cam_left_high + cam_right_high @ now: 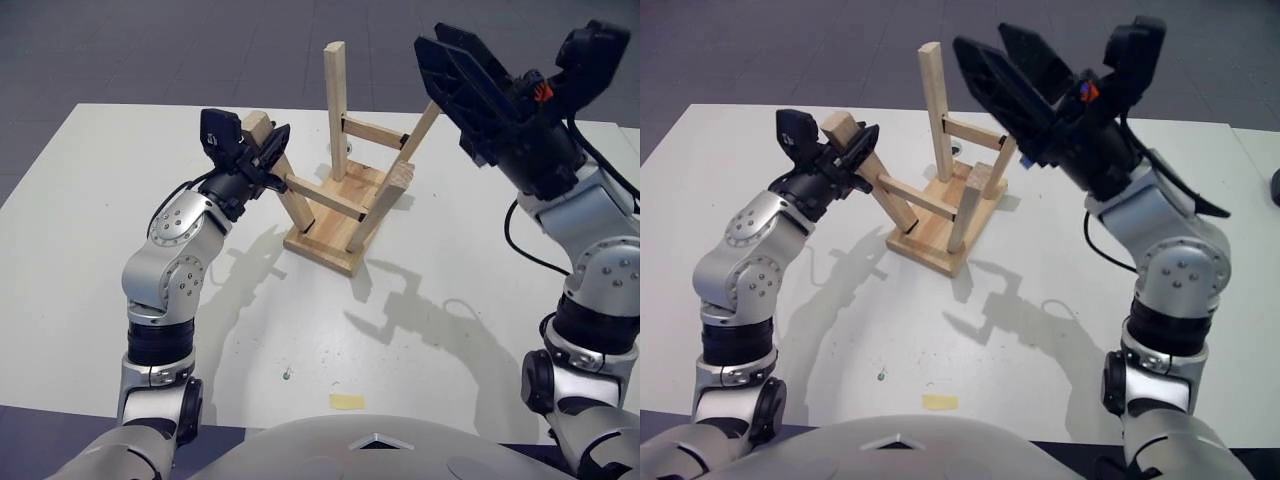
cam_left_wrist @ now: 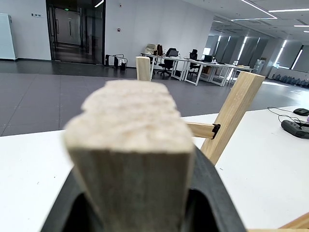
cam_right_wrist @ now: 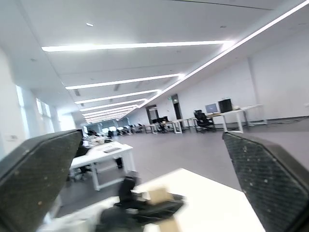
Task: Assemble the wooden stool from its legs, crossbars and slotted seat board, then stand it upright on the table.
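While aloft, right claw (image 1: 981, 37) agape.

Pale wood, black and white

The stool (image 1: 325, 236) is light tan wood with small black bits (image 1: 362, 214) at its joints. The surface (image 1: 80, 250) is white, with one yellow scrap (image 1: 347, 401). The left end effector (image 1: 266, 142) and right end effector (image 1: 985, 45) are black; the right one's pads (image 3: 270, 179) show a tiny criss-cross pattern. The floor (image 1: 150, 50) is dark grey.

- The left arm (image 1: 165, 268) and right arm (image 1: 603, 268) have rounded silver-grey joint housings ringed with small screws, with black bands between them.
- The left gripper (image 1: 268, 155) and right gripper (image 1: 982, 40) are black.
- A black cable (image 1: 512, 245) loops beside the right forearm, and an orange-red connector (image 1: 1085, 93) sits at its wrist.
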You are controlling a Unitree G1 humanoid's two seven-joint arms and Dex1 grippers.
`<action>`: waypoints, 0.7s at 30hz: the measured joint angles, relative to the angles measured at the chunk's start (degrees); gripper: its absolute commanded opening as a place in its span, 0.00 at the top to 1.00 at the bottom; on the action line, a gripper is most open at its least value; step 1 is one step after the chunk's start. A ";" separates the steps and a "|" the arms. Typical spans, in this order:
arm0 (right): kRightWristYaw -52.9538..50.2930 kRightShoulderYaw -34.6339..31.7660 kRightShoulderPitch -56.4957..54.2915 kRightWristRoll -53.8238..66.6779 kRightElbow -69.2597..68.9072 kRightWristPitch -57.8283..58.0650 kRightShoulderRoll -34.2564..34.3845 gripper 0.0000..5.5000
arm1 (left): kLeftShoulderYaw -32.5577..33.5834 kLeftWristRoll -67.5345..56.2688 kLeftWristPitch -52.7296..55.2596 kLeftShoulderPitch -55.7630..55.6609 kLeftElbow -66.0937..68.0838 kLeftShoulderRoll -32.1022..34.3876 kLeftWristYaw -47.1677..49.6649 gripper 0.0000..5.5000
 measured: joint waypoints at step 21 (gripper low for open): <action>20.07 16.79 2.28 -27.04 15.73 -4.69 5.17 0.02 | -5.31 -1.63 -0.42 -2.11 2.13 2.31 -11.42 0.81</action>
